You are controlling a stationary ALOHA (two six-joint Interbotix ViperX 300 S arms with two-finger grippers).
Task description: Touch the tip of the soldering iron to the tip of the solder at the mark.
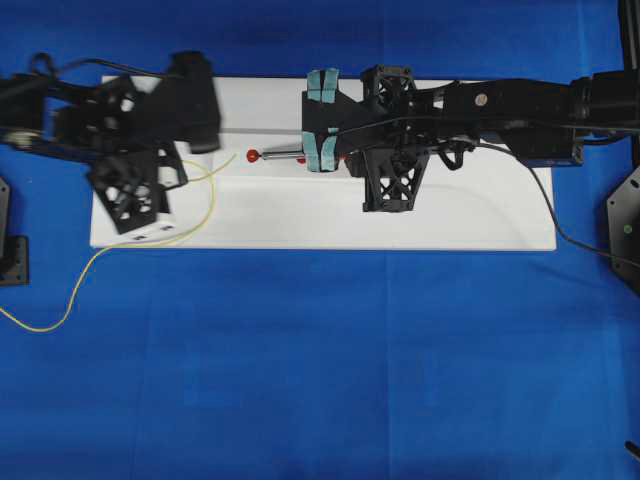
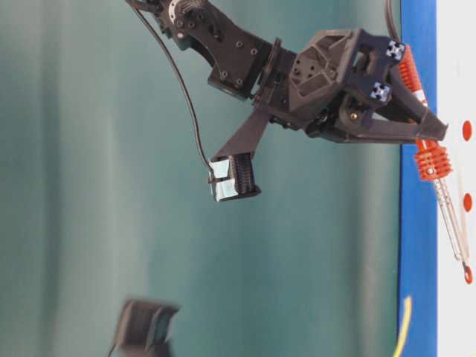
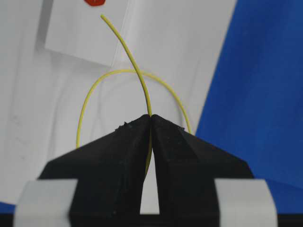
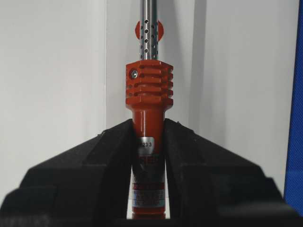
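Left gripper [image 3: 150,118] pinching shut on the solder [image 3: 128,52], wire tip poking out ahead, just short of a red mark [image 3: 94,2]. Right gripper [image 4: 149,130] clamping the soldering iron [image 4: 148,90], shaft running forward over another red dot [image 4: 160,29]. Sitting over the white board [image 1: 450,225], blue cloth [image 1: 320,380] all around.

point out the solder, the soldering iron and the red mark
solder [image 3: 127,51], left wrist view, free end above the claw
soldering iron [image 4: 148,92], right wrist view, ribbed orange collar
red mark [image 1: 253,155], overhead view, its middle
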